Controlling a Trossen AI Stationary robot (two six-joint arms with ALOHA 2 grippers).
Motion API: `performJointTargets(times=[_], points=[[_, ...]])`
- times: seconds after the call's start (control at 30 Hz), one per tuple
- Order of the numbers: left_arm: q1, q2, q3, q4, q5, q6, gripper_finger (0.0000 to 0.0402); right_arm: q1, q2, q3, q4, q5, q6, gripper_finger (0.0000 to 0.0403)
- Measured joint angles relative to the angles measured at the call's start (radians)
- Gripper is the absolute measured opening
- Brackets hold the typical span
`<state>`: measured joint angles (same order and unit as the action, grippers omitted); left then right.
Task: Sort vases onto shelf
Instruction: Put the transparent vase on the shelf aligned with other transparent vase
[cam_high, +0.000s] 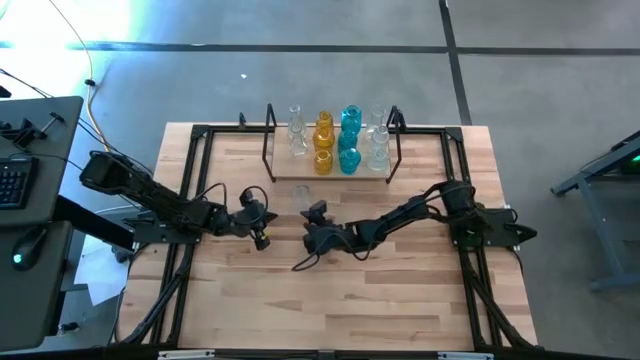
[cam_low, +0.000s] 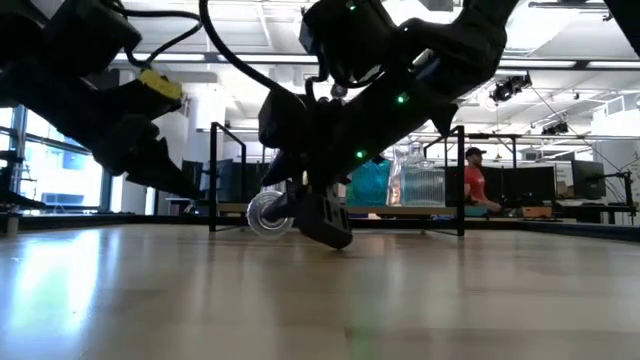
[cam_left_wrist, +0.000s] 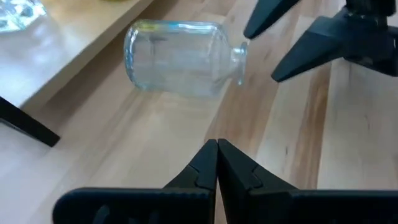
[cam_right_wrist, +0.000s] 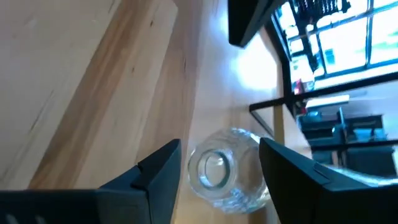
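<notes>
A clear glass vase (cam_high: 303, 195) lies on its side on the table, just in front of the shelf (cam_high: 330, 178). In the left wrist view the vase (cam_left_wrist: 177, 59) points its narrow neck at my right gripper. My right gripper (cam_right_wrist: 219, 143) is open. Its fingers stand apart in front of the vase's mouth (cam_right_wrist: 214, 171), one to each side, and I see no touch. My left gripper (cam_left_wrist: 217, 146) is shut and empty, a short way to the table's left of the vase. Clear, amber and teal vases (cam_high: 335, 140) stand upright on the shelf.
The shelf's black frame (cam_high: 268, 140) rises at both ends of the board, close behind the lying vase. Both arms reach in over the table's middle (cam_high: 340, 290). Bare wood lies toward the near edge. A person in red (cam_low: 476, 185) is in the room beyond.
</notes>
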<state>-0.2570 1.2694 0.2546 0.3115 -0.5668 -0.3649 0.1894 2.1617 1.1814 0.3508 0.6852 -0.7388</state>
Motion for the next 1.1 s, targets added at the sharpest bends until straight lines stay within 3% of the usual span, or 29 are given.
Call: performJointTargets(times=[0.17, 0.33, 0.47, 0.63, 0.83, 0.97, 1.1], points=[[-0.018, 0.000, 0.002, 0.009, -0.019, 0.000, 0.0000, -0.019, 0.005, -0.001, 0.024, -0.004, -0.078, 0.0202], [-0.035, 0.000, 0.002, 0.011, -0.020, -0.019, 0.0000, -0.023, -0.015, 0.007, -0.029, 0.005, 0.073, 0.0201], [-0.048, 0.000, 0.002, 0.030, -0.020, -0.034, 0.0000, -0.004, -0.066, 0.011, -0.114, -0.027, 0.309, 0.0200], [-0.049, 0.000, 0.002, 0.047, -0.022, -0.071, 0.0000, 0.004, -0.128, 0.017, -0.212, -0.159, 0.793, 0.0197], [-0.045, 0.000, 0.002, 0.052, -0.028, -0.078, 0.0000, -0.018, -0.127, 0.085, -0.408, -0.161, 1.280, 0.0197], [-0.043, 0.000, 0.002, 0.053, -0.030, -0.078, 0.0000, -0.035, -0.125, 0.151, -0.597, -0.088, 1.426, 0.0197], [-0.043, 0.000, 0.002, 0.053, -0.030, -0.079, 0.0000, -0.062, -0.125, 0.201, -0.735, -0.101, 1.527, 0.0197]])
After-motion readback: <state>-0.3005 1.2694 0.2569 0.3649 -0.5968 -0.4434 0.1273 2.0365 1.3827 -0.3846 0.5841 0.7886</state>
